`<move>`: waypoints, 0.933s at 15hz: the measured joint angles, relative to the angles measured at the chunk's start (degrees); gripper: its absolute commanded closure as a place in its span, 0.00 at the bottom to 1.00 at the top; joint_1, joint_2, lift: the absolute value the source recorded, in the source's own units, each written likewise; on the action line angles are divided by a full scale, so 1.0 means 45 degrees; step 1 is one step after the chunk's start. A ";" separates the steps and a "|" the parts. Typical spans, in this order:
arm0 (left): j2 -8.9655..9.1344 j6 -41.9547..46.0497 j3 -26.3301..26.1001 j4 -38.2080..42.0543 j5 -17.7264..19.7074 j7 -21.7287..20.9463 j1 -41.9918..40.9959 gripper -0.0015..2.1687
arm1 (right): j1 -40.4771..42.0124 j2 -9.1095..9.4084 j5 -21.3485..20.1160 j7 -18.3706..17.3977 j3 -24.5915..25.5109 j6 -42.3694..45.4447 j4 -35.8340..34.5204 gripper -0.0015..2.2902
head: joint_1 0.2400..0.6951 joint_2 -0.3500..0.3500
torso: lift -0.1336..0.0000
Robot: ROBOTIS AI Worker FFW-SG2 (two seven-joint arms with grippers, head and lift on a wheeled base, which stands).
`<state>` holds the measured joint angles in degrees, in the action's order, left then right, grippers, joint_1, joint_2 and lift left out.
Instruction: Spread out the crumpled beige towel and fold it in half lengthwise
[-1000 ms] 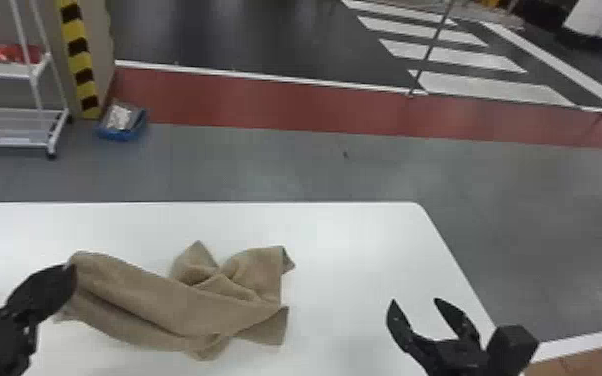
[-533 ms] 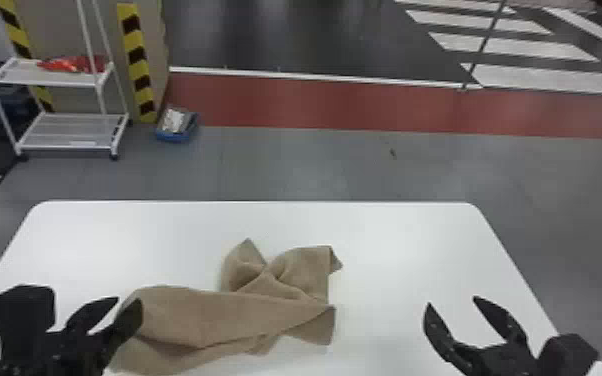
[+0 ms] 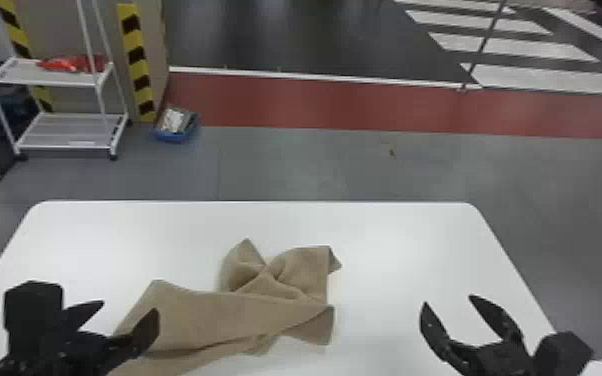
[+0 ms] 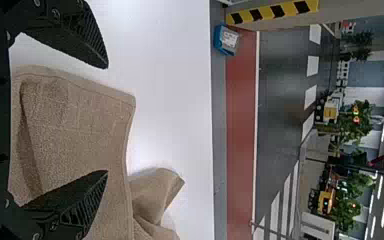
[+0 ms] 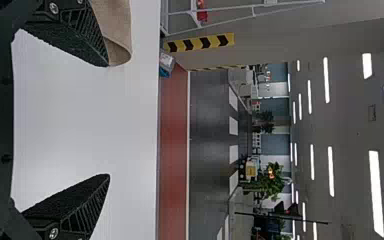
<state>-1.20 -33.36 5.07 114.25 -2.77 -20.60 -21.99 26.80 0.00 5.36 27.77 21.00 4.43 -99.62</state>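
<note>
On the white, round-cornered tabletop point(image 3: 405, 240), the crumpled beige cloth towel point(image 3: 225, 315) lies bunched, its left end just released by the black two-fingered left gripper point(image 3: 129, 307), whose fingers now stand apart, like the matching black right gripper's point(image 3: 449, 300), so spreading probably requires a fresh grasp.

On the worktop point(image 3: 390, 240), left of centre and toward the near side, the towel point(image 3: 225, 315). At the towel's left end, the left end effector point(image 3: 129, 306); well apart to the right, the right end effector point(image 3: 447, 300). Behind, on the floor point(image 3: 290, 165) at left, a rack point(image 3: 65, 131) with a bundle point(image 3: 67, 63) on its upper shelf; just right of that, a box point(image 3: 177, 131).
</note>
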 measured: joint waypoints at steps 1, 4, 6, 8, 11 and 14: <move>-0.0002 -0.0241 -0.0131 -0.0069 -0.0318 -0.0074 0.0156 0.07 | -0.0017 0.0000 -0.0108 0.0000 -0.0083 0.0000 -0.0002 0.04 | 1.00 0.26 | 1.00; -0.0007 -0.0958 -0.0497 -0.0943 -0.0956 -0.0226 0.1149 0.09 | -0.0061 0.0000 -0.0303 -0.0012 -0.0185 -0.0064 -0.0027 0.04 | 1.00 0.27 | 1.00; -0.0019 -0.1826 -0.0844 -0.2051 -0.1357 -0.0392 0.2453 0.10 | -0.0072 0.0000 -0.0311 -0.0012 -0.0197 -0.0150 -0.0073 0.04 | 1.00 0.26 | 1.00; -0.0033 -0.2306 -0.1161 -0.3061 -0.1502 -0.0401 0.3491 0.11 | -0.0068 0.0000 -0.0319 -0.0016 -0.0223 -0.0189 -0.0087 0.04 | 1.00 0.25 | 1.00; -0.0012 -0.2513 -0.1712 -0.4713 -0.1942 -0.0276 0.4680 0.13 | -0.0070 0.0000 -0.0314 -0.0021 -0.0195 -0.0198 -0.0089 0.04 | 1.00 0.23 | 1.00; 0.0013 -0.2096 -0.2036 -0.6964 -0.2160 0.0288 0.5889 0.13 | -0.0077 0.0000 -0.0313 -0.0021 -0.0191 -0.0197 -0.0085 0.04 | 1.00 0.24 | 1.00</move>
<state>-1.14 -42.79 -4.09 82.91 -12.50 -19.30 4.51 26.45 0.00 3.96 27.68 20.14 3.55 -100.01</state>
